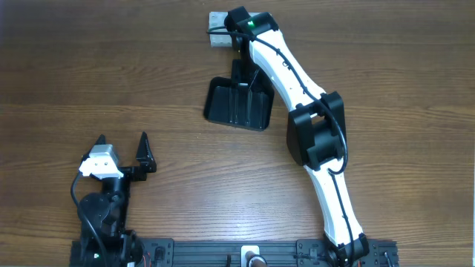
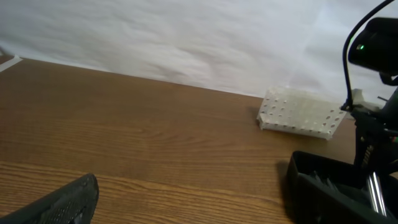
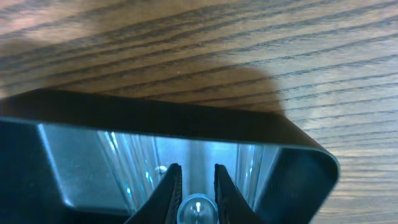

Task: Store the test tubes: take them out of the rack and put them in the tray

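The black tray (image 1: 223, 104) lies at the table's centre back, and several clear test tubes (image 3: 134, 165) rest inside it. The white perforated rack (image 1: 217, 31) stands just behind the tray and appears as rack (image 2: 301, 112) from the left wrist. My right gripper (image 1: 245, 83) hangs over the tray, pointing down into it. Its jaws are shut on a test tube (image 3: 197, 208), whose round end sits between the fingers (image 3: 169, 186) just above the tray rim (image 3: 186, 121). My left gripper (image 1: 122, 142) stands open near the front left, holding nothing.
Bare wooden table surrounds the tray on all sides. The right arm's white links (image 1: 297, 89) stretch diagonally from the front right across to the tray. A white backdrop (image 2: 155, 37) stands behind the table's far edge.
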`<action>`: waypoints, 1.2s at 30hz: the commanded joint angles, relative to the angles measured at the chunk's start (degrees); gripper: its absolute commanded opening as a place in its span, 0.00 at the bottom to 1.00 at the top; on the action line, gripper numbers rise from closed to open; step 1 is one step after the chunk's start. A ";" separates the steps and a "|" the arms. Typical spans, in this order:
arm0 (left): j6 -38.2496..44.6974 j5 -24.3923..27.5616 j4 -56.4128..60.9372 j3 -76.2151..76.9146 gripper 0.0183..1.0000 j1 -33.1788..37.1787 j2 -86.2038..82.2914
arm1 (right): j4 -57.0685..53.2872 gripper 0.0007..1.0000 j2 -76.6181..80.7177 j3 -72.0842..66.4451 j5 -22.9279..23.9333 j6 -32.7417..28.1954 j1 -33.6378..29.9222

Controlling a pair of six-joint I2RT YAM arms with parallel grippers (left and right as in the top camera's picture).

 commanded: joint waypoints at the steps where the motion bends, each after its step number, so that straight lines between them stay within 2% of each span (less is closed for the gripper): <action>1: 1.03 0.76 -0.22 -0.24 1.00 -0.17 -0.48 | 0.26 0.03 1.77 -0.48 -0.26 0.63 0.74; 15: 1.03 0.76 -0.22 -0.26 1.00 -0.17 -0.48 | 1.31 0.04 4.17 -0.52 -0.24 0.61 1.40; 25: 1.03 0.76 -0.22 -0.26 1.00 -0.17 -0.48 | 1.44 0.20 4.17 -0.50 -0.24 0.59 1.57; 36: 1.05 0.76 -0.22 -0.26 1.00 -0.17 -0.48 | -2.73 0.28 2.95 4.83 -0.24 -0.55 1.07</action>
